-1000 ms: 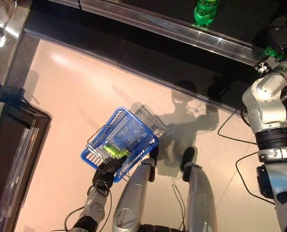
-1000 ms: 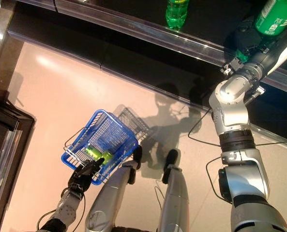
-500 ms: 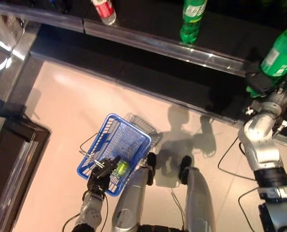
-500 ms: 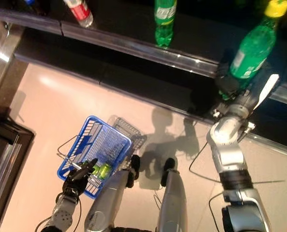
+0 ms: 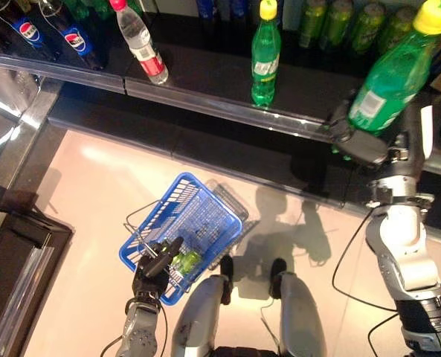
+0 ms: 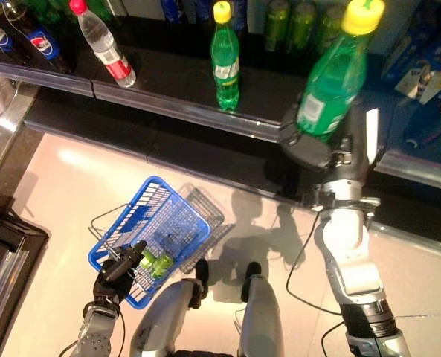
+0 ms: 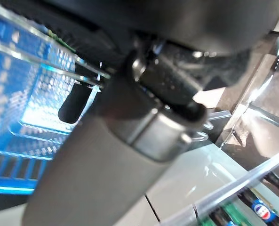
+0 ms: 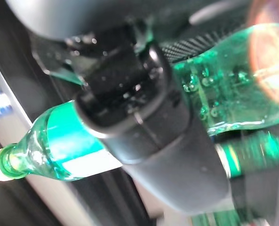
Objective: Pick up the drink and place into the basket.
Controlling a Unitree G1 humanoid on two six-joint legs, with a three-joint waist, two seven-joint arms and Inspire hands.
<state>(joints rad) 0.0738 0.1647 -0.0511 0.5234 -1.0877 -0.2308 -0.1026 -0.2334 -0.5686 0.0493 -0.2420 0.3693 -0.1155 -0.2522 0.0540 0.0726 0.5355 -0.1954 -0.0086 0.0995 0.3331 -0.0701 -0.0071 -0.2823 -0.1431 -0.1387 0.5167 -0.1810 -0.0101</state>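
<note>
One green bottle [image 6: 332, 82]; gripped in right robot hand [image 6: 309, 149]; raised above shelf [image 6: 205, 104]

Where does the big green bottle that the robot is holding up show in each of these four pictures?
Left eye view: green bottle at upper right, in the right hand, above the shelf.
Right eye view: upper right of centre, same grip.
Left wrist view: not in it; the blue basket and some shelf bottles show.
Right wrist view: close up, behind the hand.
Shared landmark: the blue basket hanging from the left hand.

The left hand [image 5: 155, 269] seemingly hides part of the basket's [image 5: 177, 223] wire handle.
</note>
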